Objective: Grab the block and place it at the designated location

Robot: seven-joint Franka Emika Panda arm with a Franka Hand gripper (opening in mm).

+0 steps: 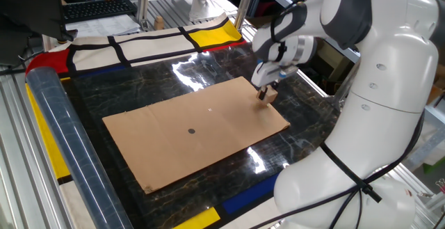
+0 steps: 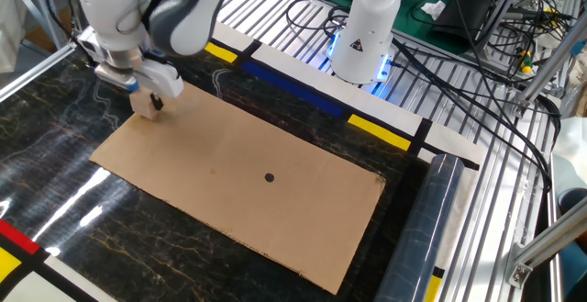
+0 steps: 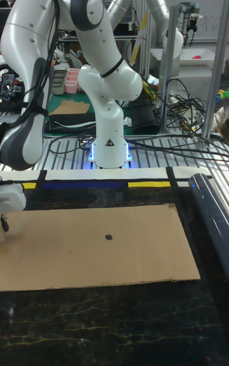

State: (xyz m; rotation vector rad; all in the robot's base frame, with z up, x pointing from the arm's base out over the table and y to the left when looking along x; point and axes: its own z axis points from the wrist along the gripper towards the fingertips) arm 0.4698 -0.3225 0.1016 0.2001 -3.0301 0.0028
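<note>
The white arm (image 1: pixel 375 83) bends over the dark marble table (image 1: pixel 139 83), with a second white robot (image 2: pixel 376 17) standing at the table's far edge in the other fixed view. A brown cardboard sheet (image 1: pixel 195 135) lies flat on the table. The gripper (image 1: pixel 266 93) hangs over the sheet's corner, its fingers pinching the block (image 1: pixel 268 95), which sits just above the cardboard; in the other fixed view the block (image 2: pixel 148 106) shows between the fingers. The black dot (image 1: pixel 192 131) lies near the sheet's middle, well apart from the block.
</note>
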